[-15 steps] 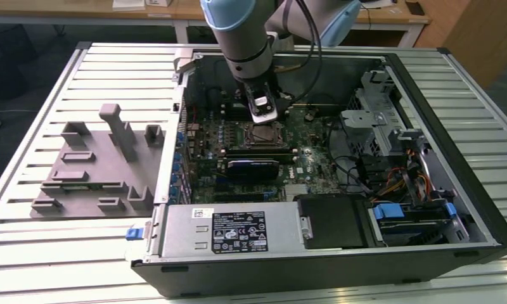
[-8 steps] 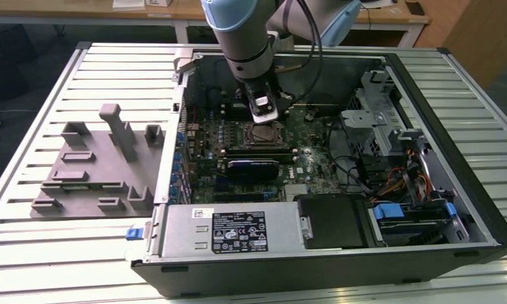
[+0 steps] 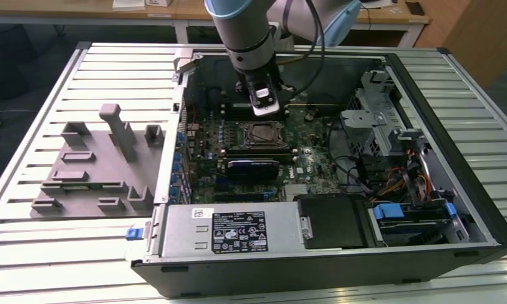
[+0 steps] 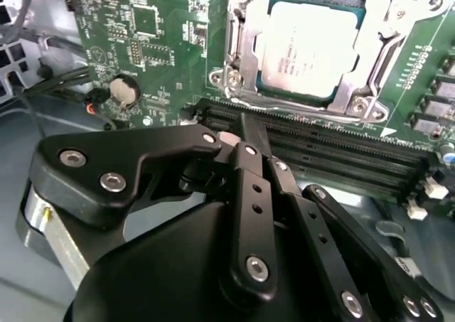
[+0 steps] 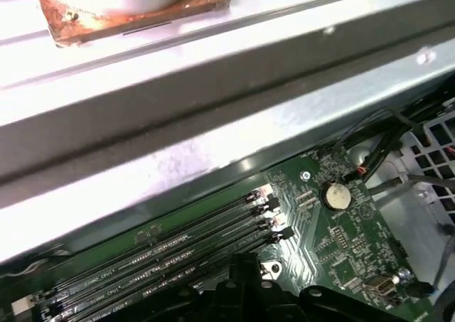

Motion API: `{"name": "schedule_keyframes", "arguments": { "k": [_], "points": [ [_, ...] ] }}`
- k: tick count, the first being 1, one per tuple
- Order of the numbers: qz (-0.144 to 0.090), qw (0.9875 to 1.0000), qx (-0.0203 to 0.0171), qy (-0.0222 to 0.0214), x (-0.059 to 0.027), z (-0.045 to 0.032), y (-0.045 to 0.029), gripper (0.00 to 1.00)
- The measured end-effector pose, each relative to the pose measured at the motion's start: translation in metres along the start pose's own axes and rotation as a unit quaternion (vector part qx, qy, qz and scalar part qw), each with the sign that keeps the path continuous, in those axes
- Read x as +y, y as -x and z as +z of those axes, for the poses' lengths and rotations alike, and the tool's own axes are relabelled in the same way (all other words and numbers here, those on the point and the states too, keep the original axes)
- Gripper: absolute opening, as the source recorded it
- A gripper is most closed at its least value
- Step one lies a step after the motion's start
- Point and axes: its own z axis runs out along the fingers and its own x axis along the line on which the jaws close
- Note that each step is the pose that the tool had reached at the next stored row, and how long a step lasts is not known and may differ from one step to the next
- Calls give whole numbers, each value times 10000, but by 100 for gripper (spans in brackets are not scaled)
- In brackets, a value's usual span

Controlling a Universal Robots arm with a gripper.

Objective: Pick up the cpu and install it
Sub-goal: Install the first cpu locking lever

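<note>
Second wrist view: the cpu [image 4: 307, 46] sits in the motherboard socket [image 4: 238, 59], frame open around it. The end effector [image 4: 250, 133] hangs just beside it over the memory slots [image 4: 341, 148], fingers together, holding nothing.

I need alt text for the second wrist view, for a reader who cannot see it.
The cpu, silvery with a dark teal-green rim, sits in its metal-framed socket on the green motherboard. The black gripper is in the foreground, beside the dark memory slots.

Silvery brushed-metal cpu [image 4: 307, 48]; matt black tool [image 4: 245, 133]; glossy green board [image 4: 153, 45].
</note>
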Motion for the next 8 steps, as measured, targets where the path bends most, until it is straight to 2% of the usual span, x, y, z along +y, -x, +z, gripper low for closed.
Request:
{"name": "schedule_keyframes", "arguments": {
  "k": [7, 8],
  "points": [
    [1, 10000, 0, -1, 5, -16, 3, 11],
    [-4, 10000, -2, -21, 6, -16, 3, 11]
  ]
}}
